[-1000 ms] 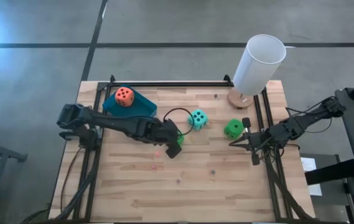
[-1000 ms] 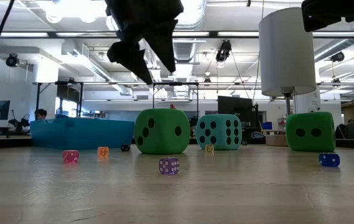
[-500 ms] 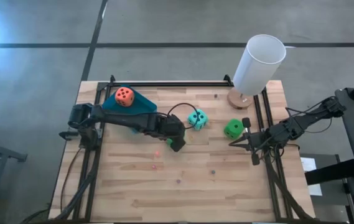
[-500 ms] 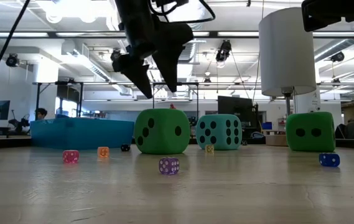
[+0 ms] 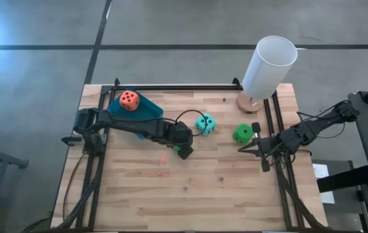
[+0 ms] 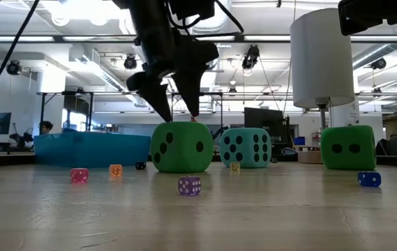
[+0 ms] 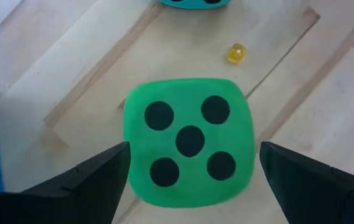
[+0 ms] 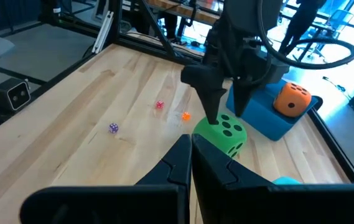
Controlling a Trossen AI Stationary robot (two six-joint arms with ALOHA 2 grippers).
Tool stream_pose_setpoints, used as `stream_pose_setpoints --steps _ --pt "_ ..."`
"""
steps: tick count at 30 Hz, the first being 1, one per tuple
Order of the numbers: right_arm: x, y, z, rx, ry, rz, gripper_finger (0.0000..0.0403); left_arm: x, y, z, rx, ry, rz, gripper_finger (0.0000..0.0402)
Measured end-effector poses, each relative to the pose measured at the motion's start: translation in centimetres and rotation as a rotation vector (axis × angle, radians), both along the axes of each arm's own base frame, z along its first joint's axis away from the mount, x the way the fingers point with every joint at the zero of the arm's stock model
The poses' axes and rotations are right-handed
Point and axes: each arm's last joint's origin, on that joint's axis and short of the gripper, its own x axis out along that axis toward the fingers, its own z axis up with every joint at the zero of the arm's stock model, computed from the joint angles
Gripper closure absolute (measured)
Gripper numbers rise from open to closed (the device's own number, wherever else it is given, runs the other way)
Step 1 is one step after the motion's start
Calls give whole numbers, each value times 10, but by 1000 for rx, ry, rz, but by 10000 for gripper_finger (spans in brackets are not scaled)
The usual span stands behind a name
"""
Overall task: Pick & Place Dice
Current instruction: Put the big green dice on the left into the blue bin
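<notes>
Since the green die (image 7: 189,141) near the table's middle looks soft and light, we'd pinch its flat sides; left gripper (image 7: 192,171) hangs spread above it, right gripper (image 8: 191,163) pressed together at the right edge

both arms are dark, jointed and slender, with thin black cables looping along them. each gripper, left gripper (image 6: 177,111) and right gripper (image 8: 191,158), carries two tapered black fingers.
</notes>
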Motion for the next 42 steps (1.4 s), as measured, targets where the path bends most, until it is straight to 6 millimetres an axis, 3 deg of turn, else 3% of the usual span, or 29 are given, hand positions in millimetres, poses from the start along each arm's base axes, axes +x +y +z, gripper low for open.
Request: stream_pose_setpoints --steps 5,23,42 --pt "0 0 0 0 0 0 394 -1 1 -9 11 -12 -16 47" --pt "0 0 0 0 0 0 394 2 2 0 12 -13 -49 49" --pt "0 0 0 0 0 0 394 -1 4 -9 20 13 -61 46"
